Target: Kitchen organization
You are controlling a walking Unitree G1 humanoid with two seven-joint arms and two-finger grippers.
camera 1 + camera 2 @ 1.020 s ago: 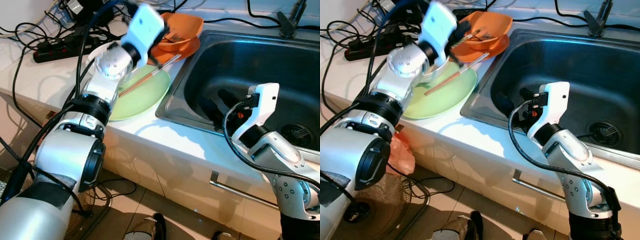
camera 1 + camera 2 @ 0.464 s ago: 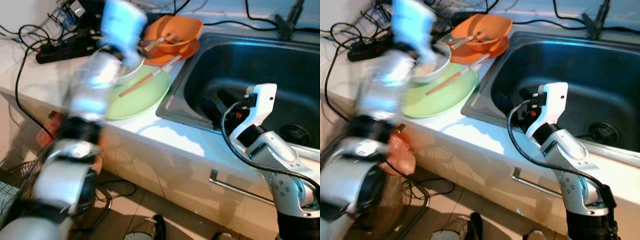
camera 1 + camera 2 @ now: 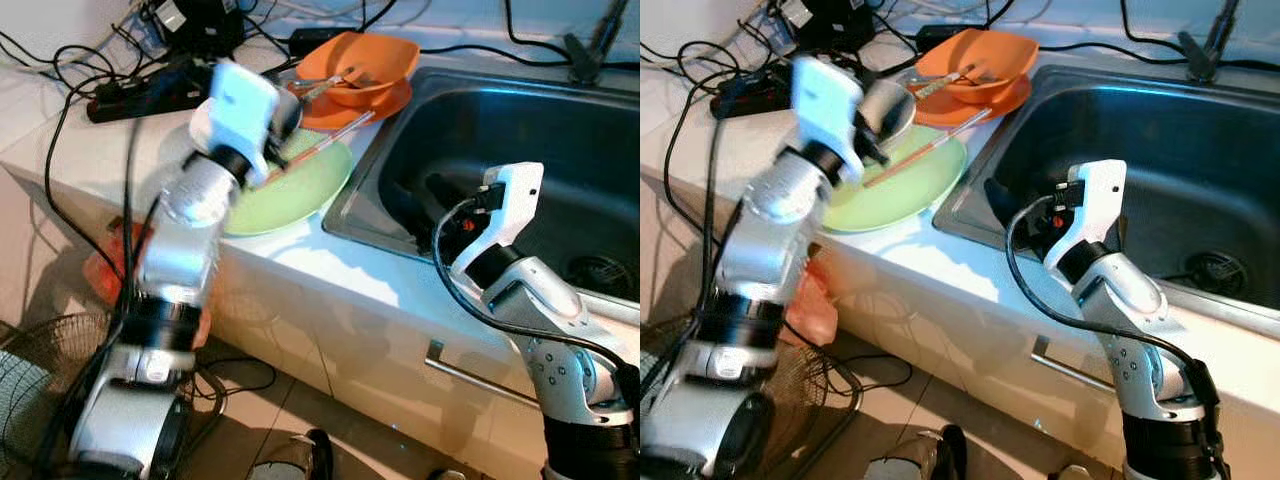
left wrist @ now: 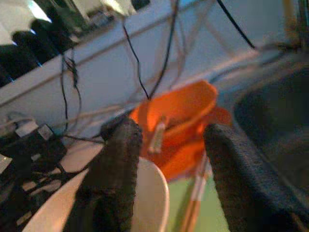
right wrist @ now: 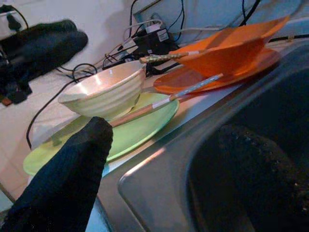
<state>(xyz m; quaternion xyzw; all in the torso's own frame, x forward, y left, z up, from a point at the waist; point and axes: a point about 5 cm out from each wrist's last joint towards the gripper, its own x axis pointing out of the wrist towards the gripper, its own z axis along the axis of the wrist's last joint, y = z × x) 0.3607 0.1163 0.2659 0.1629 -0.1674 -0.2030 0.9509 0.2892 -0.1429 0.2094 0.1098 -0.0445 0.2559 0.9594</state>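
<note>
White counter (image 3: pixel 330 275) runs from the left to a steel sink (image 3: pixel 520 130) on the right, with a tangle of black cables (image 3: pixel 70 75) and a power strip (image 3: pixel 140 95) at the far left. On the counter just left of the sink lies one green plate (image 3: pixel 285 195), and on its far part sits one cream bowl (image 5: pixel 104 92). Beyond that, at the sink's far left corner, one orange plate (image 3: pixel 985 100) carries one orange bowl (image 3: pixel 365 62) with some utensil resting inside. One pair of chopsticks (image 3: pixel 925 150) lies with its long axis slanting from the green plate up onto the orange plate. The left gripper (image 4: pixel 166 159) is right at the cream bowl, fingers spread with one over the rim and nothing grasped, so the bowl lies directly under and ahead of it. The right gripper (image 5: pixel 183 169) hangs at the sink's near left wall, fingers apart and empty, with the dishes off to its left across the rim. I judge the left arm far the nearer for lifting the bowl, and a short drop and a squeeze on the rim would take it.
</note>
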